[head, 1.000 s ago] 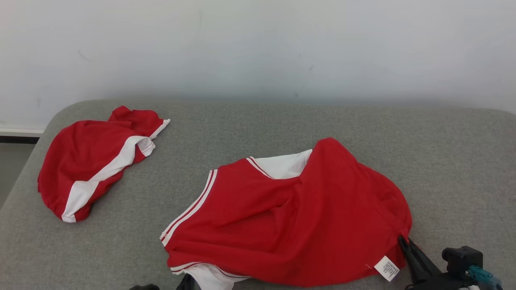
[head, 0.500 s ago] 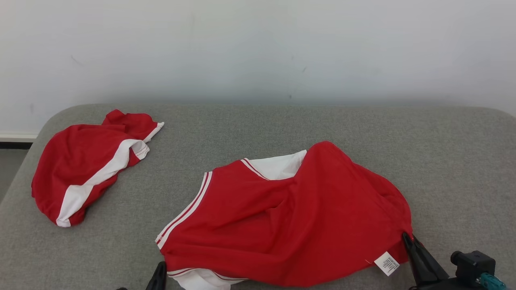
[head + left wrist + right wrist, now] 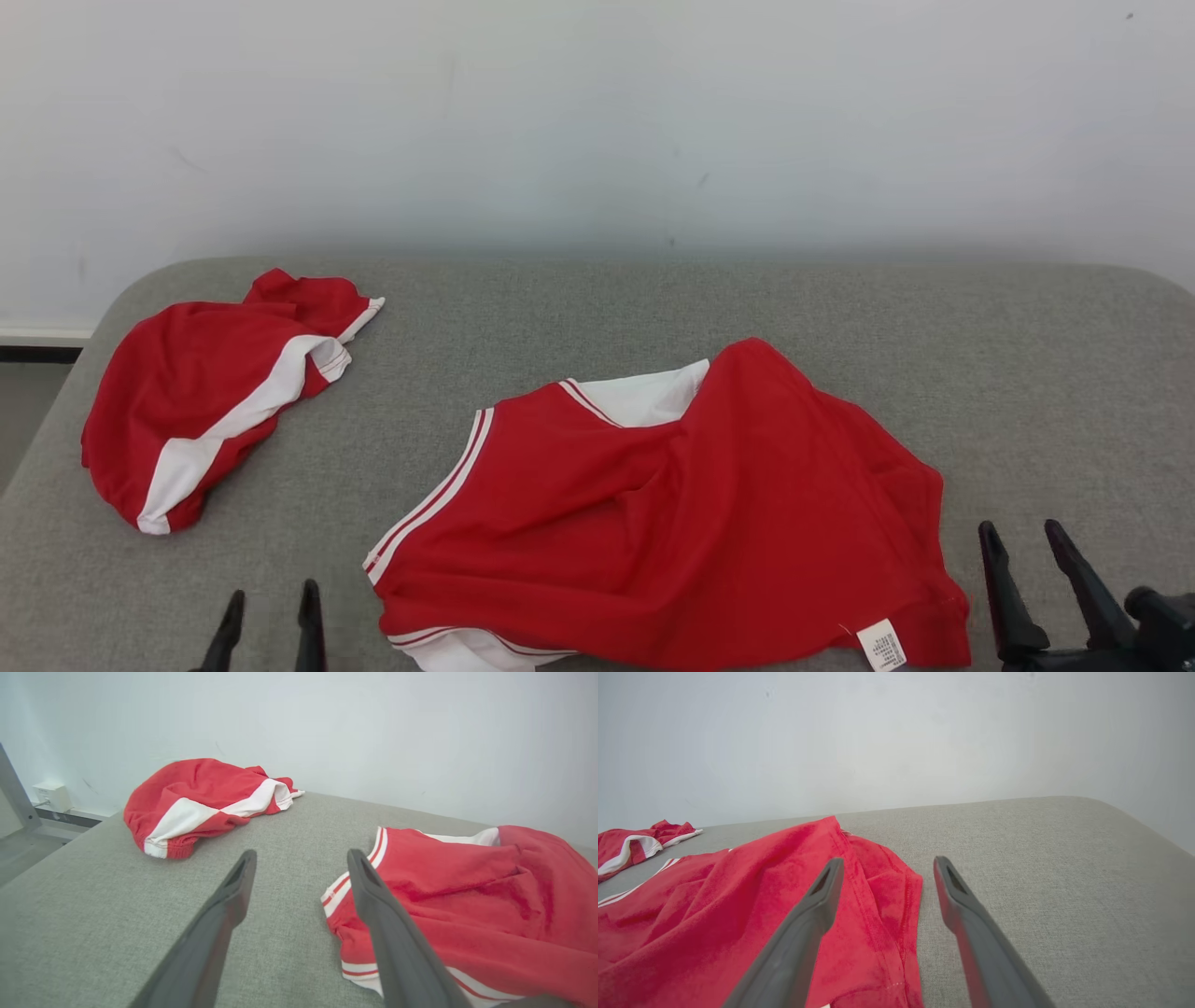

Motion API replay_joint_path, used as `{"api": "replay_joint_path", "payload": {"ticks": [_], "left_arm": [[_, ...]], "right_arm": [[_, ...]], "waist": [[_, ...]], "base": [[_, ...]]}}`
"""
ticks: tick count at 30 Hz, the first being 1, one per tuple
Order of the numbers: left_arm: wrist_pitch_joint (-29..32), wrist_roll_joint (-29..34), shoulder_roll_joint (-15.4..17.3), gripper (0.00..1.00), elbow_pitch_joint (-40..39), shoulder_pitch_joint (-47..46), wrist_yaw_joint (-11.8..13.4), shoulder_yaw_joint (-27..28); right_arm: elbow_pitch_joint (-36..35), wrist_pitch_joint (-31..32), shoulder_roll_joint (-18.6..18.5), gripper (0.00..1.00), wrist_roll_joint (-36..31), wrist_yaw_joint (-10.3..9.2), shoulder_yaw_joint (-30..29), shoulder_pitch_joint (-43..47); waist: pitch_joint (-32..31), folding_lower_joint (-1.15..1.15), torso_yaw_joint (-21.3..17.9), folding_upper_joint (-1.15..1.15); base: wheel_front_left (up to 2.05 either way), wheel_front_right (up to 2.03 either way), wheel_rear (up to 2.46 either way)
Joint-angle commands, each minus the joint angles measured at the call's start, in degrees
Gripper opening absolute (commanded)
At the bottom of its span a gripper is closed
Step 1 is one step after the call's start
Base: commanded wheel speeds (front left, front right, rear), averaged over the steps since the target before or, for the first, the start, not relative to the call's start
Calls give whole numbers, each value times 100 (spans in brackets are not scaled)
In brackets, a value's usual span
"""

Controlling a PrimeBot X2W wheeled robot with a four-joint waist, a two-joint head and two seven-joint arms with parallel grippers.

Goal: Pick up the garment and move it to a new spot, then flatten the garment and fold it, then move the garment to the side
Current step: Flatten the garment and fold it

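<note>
Red garment [image 3: 672,523] released, both jaws newly apart (lying slack)

Red garment [image 3: 691,532], rumpled (white-trimmed); lying spread

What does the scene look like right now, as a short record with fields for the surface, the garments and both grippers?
surface: grey padded surface, white wall behind
main garment: red top with white trim, lying rumpled at centre, not folded
label: white tag at its near right corner
other garment: red and white bundle, far left, apart from the red top
left gripper: open, holding nothing, left of the red top
right gripper: open, holding nothing, just right of the red top
</note>
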Motion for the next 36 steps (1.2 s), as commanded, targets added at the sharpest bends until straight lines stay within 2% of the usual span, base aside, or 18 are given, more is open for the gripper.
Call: {"api": "replay_joint_path", "payload": {"ticks": [1, 10, 16, 23, 29, 36], "left_arm": [[-19, 165, -11, 100, -235, 165, 14, 197], [-19, 702, -169, 100, -1155, 773, -40, 626], [-19, 841, -226, 100, -1241, 1020, -128, 558], [-19, 829, -240, 100, -1111, 993, -222, 454], [-20, 557, -95, 100, -483, 738, -282, -116], [-6, -12, 223, 100, 542, 288, -272, -1205]], "right_arm": [[-212, -1, 80, 100, -107, -14, -203, 175], [-1058, 0, 445, 100, -381, -14, -722, 892], [-1197, 0, 579, 100, -435, -14, -813, 1145], [-983, 0, 417, 100, -398, -14, -637, 1072], [-316, -1, 93, 100, -243, -14, -182, 733], [622, -1, -183, 100, -43, -14, 454, 181]], "waist": [[-27, 1, -11, 0], [-87, 1, -58, 0], [-98, 1, -82, 0], [-70, 1, -101, 0], [31, 1, -58, 0], [161, 1, 22, 0]], "base": [[0, 0, 0], [0, 0, 0], [0, 0, 0], [0, 0, 0], [0, 0, 0], [0, 0, 0]]}}
